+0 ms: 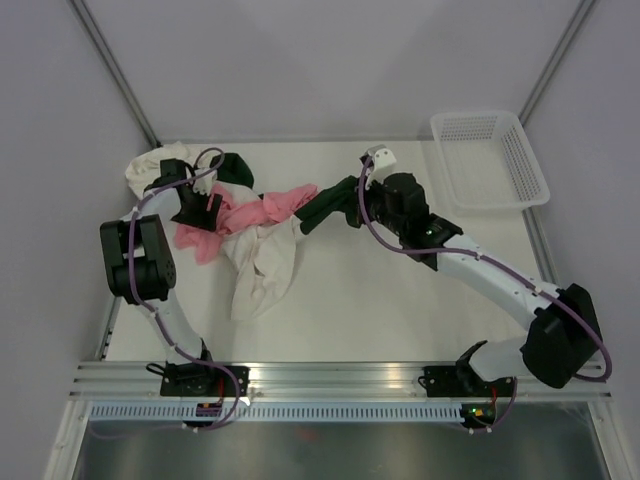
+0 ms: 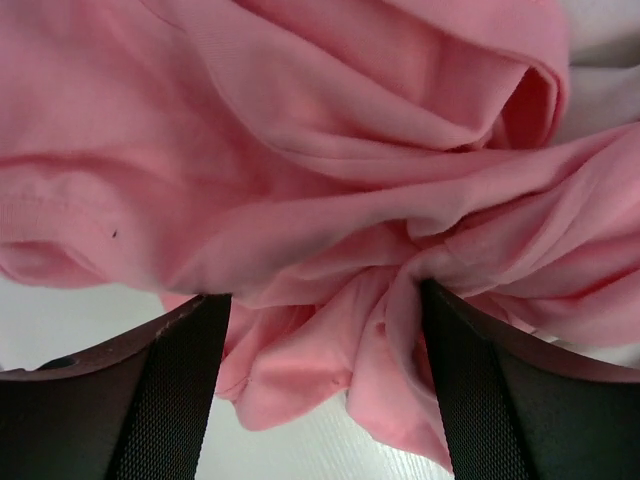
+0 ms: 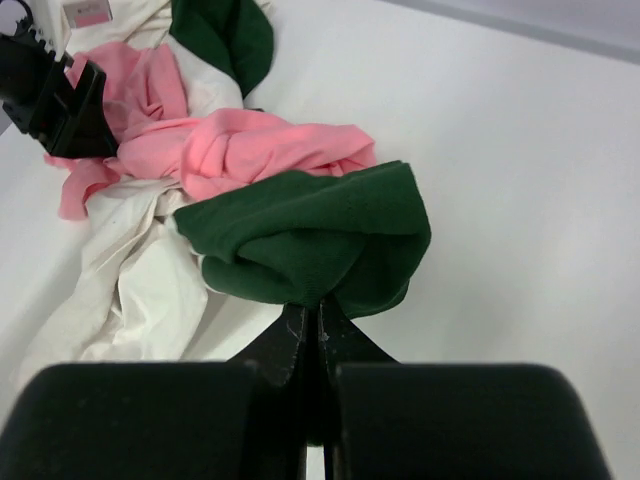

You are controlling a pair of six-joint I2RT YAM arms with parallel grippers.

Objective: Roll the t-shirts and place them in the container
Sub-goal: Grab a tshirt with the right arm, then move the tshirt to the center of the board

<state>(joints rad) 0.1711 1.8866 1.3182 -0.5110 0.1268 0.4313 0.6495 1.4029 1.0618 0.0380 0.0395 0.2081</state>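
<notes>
The t-shirts lie in a heap at the table's back left. My right gripper [image 1: 345,192] [image 3: 320,300] is shut on a dark green sleeve of a pink, cream and green t-shirt [image 1: 322,208] [image 3: 310,235]. The pink part of that t-shirt [image 1: 255,213] [image 2: 300,150] [image 3: 250,150] is twisted across the heap. My left gripper [image 1: 200,212] [image 2: 322,335] stands open over its left end, and loose pink folds hang between the wide-apart fingers. The cream part of the same t-shirt [image 1: 265,268] [image 3: 140,290] trails toward the near edge. A cream t-shirt [image 1: 150,168] is bunched at the far left.
A white mesh basket [image 1: 490,158] stands at the back right corner. More dark green cloth [image 1: 238,168] [image 3: 225,35] shows behind the pink part. The left arm's elbow [image 1: 138,258] hangs over the table's left edge.
</notes>
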